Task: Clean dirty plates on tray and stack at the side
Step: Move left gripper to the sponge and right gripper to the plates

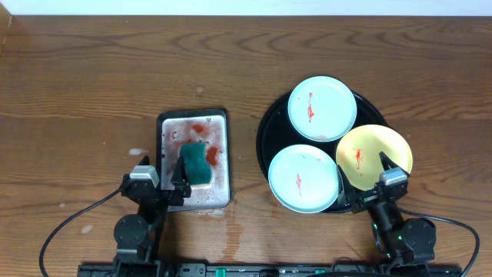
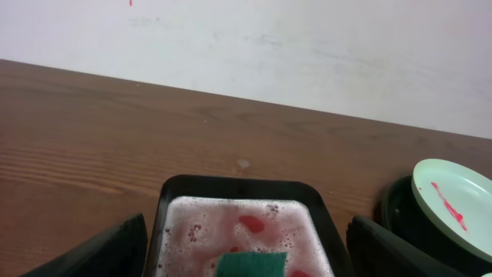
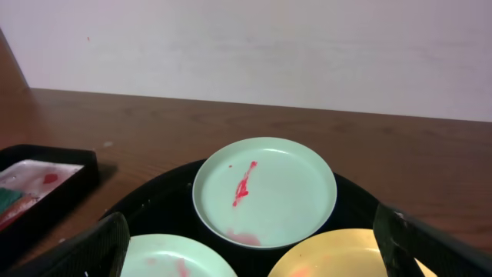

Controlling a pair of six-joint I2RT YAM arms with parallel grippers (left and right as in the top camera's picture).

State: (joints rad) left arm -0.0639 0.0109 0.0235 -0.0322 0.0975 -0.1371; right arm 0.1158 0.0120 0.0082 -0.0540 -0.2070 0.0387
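Three plates lie on the round black tray [image 1: 265,132]: a mint-blue plate [image 1: 322,108] at the back, a mint-blue plate [image 1: 303,178] at the front left, and a yellow plate [image 1: 374,154] at the right. Each has a red sauce smear. In the right wrist view the back plate [image 3: 264,190] sits ahead, the yellow plate [image 3: 346,258] and front plate [image 3: 173,258] below. My right gripper [image 1: 363,178] is open and empty at the tray's near edge. My left gripper [image 1: 159,172] is open and empty, just short of the green sponge [image 1: 195,163].
A small grey rectangular tray [image 1: 171,127] holds soapy, red-tinted foam and the green sponge; it shows in the left wrist view [image 2: 240,223]. Bare wood tabletop [image 1: 84,92] lies to the left and behind. A pale wall stands at the table's far edge.
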